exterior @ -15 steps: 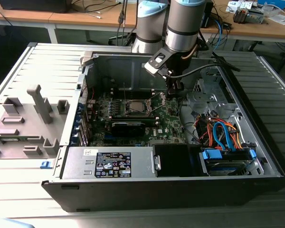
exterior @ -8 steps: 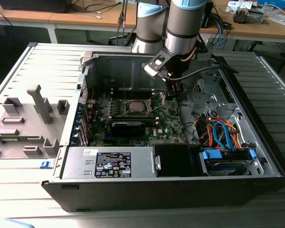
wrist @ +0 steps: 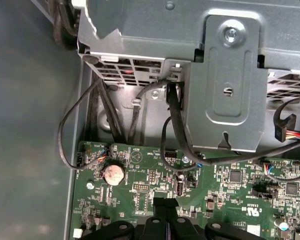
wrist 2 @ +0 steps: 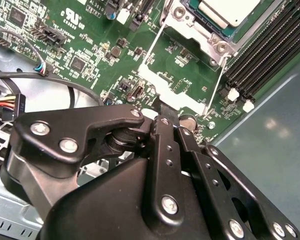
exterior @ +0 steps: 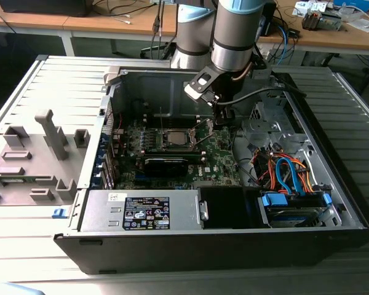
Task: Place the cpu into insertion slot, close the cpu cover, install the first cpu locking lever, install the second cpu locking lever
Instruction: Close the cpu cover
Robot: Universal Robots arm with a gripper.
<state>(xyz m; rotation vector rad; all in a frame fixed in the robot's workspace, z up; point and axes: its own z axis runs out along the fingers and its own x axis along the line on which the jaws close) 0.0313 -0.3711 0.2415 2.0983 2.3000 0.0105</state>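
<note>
In the exterior view, the hand (exterior: 223, 115) is a dark shape under the wrist and its fingers are too small to read. The cpu (exterior: 175, 139) is a small grey square at mid board (exterior: 218, 157), to the exterior view's left of the hand. The arm (exterior: 234, 37) reaches steeply down into the open case (exterior: 221, 243), which lies on the counter (exterior: 24, 252). A power supply (exterior: 141, 212) sits along the near wall, and orange and blue cables (exterior: 289, 175) crowd the exterior view's right. In the second wrist view, the cpu (wrist 2: 229, 11) is cut off at the edge, seated bare inside the slot (wrist 2: 185, 26). The cover (wrist 2: 152, 80) is swung away from it toward the hand, with a wire lever (wrist 2: 153, 47) on one side and a second lever (wrist 2: 219, 75) on the other. The hand (wrist 2: 166, 111) has its fingers drawn narrow with no gap showing, tips at the cover's near edge; whether they pinch it I cannot tell. In the first wrist view, the hand (wrist: 165, 204) is half cut off, over the board near a coin cell (wrist: 113, 173), with a drive cage (wrist: 225, 100) and black cables (wrist: 174, 125) beyond.
</note>
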